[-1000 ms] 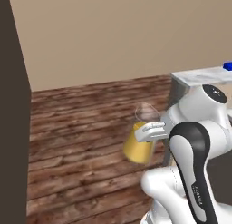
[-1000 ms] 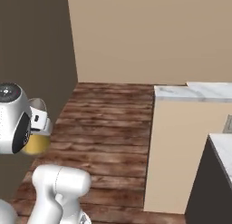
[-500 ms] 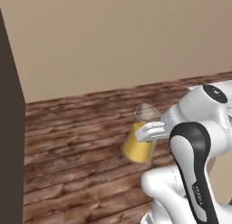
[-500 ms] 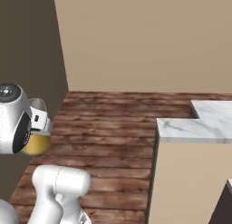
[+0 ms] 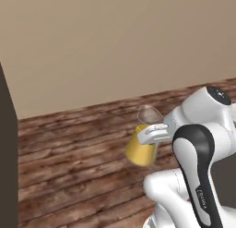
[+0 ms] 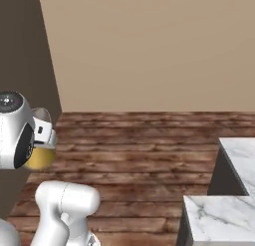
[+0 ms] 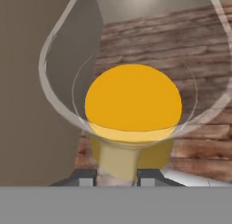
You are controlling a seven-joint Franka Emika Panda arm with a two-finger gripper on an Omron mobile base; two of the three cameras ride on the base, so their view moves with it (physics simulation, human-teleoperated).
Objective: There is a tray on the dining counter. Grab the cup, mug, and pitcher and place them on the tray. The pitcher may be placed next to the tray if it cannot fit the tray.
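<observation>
Pitcher (image 5: 144, 141) of orange liquid is clamped in your end effector (image 5: 152, 134), carried tilted above the wooden floor (image 5: 69, 148), with a marble bench (image 6: 226, 210) off to your right.

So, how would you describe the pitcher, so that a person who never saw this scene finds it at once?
Start at the white robot arm above the brown plank floor. At its hand, held off the floor, is the pitcher: clear glass, wide base, narrower neck. It is the one vessel here, and it holds orange-yellow liquid.

wooden plank floor (image 6: 149, 140), marble counter (image 6: 224, 220)
</observation>
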